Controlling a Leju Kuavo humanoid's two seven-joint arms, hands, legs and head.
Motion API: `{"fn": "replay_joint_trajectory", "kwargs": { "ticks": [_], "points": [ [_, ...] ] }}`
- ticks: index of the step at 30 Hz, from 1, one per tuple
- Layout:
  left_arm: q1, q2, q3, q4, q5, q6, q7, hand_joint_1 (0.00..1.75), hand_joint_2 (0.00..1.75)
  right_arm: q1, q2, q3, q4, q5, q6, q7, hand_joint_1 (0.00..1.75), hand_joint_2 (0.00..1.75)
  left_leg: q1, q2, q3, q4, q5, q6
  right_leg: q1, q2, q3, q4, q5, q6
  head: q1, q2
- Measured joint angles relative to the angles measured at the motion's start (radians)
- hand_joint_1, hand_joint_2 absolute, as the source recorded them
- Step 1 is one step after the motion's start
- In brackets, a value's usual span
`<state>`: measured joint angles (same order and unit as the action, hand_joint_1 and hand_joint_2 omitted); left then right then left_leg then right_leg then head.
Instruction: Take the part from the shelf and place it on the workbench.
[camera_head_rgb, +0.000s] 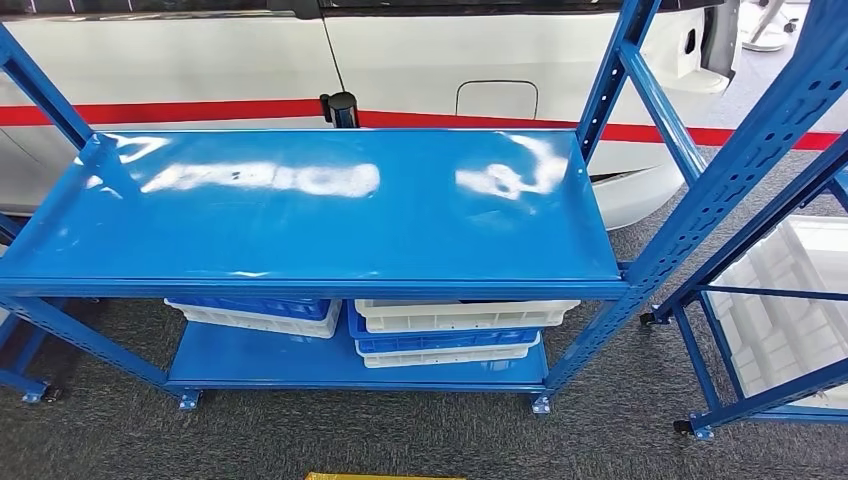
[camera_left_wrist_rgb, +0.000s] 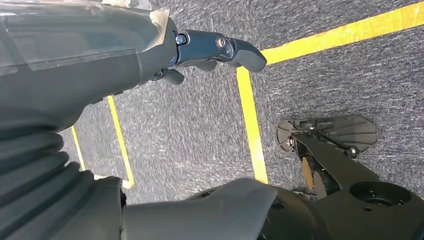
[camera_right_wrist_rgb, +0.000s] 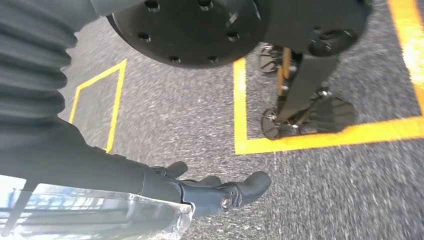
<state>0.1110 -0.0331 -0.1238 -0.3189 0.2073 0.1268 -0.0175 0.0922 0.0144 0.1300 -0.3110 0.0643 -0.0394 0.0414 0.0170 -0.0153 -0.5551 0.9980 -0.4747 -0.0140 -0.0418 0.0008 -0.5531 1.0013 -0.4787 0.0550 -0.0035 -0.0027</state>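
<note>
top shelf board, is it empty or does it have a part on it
Empty. The top shelf board shows bare glossy blue with glare patches. The stacked blue and white bins sit on the lower shelf beneath it.

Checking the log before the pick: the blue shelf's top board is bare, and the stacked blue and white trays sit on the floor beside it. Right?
Not quite. The head view shows the trays on the lower board of the blue shelf, not on the floor.

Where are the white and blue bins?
In the head view, the stacked bins sit on the blue shelf's bottom level, toward the right, under the bare top shelf, beside a smaller stack.
</note>
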Motion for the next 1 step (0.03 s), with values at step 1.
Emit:
{"fn": "replay_joint_trajectory", "kwargs": {
  "ticks": [1],
  "points": [
    [0.002, 0.002, 0.005, -0.003, -0.012, -0.007, 0.001, 0.0, 0.0, 0.002, -0.001, -0.006, -0.003, -0.004, 0.002, -0.002, 0.0, 0.0, 0.0, 0.0, 0.0, 0.0, 0.0, 0.0, 0.0, 0.0, 0.0, 0.0, 0.0, 0.0, 0.0, 0.0]
  ]
}}
